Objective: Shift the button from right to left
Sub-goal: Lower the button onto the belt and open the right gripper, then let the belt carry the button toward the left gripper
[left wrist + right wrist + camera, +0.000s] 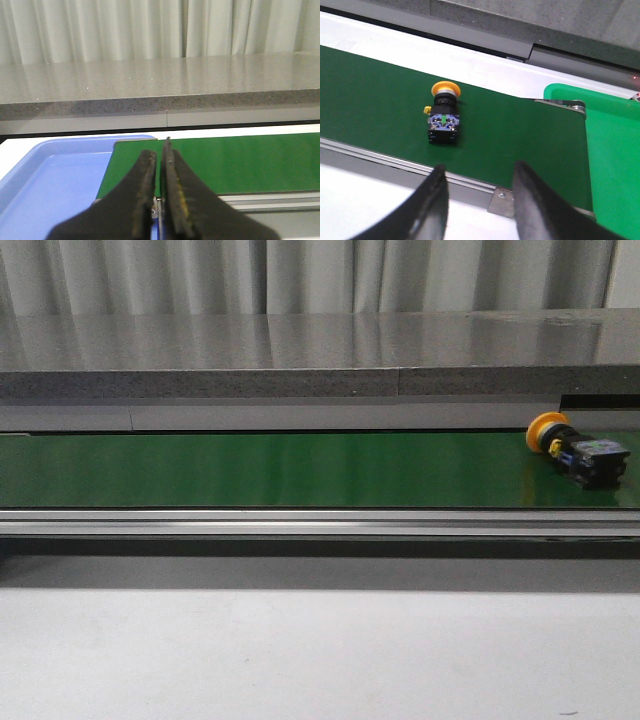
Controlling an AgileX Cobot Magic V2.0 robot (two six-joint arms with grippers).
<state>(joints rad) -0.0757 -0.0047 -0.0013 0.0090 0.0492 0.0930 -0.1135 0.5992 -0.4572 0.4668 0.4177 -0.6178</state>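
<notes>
The button (578, 448) lies on its side at the right end of the green belt (300, 470), yellow-orange cap toward the back wall, black body toward me. In the right wrist view the button (443, 119) rests on the belt ahead of my right gripper (479, 172), whose fingers stand open and empty over the belt's near rail. My left gripper (160, 150) is shut with nothing in it, hovering at the belt's left end beside a blue tray (50, 185). Neither gripper shows in the front view.
A green bin (615, 150) sits past the belt's right end. A grey stone ledge (320, 355) and pale curtain run behind the belt. A metal rail (320, 523) borders the belt's near side, with white tabletop (320, 660) in front.
</notes>
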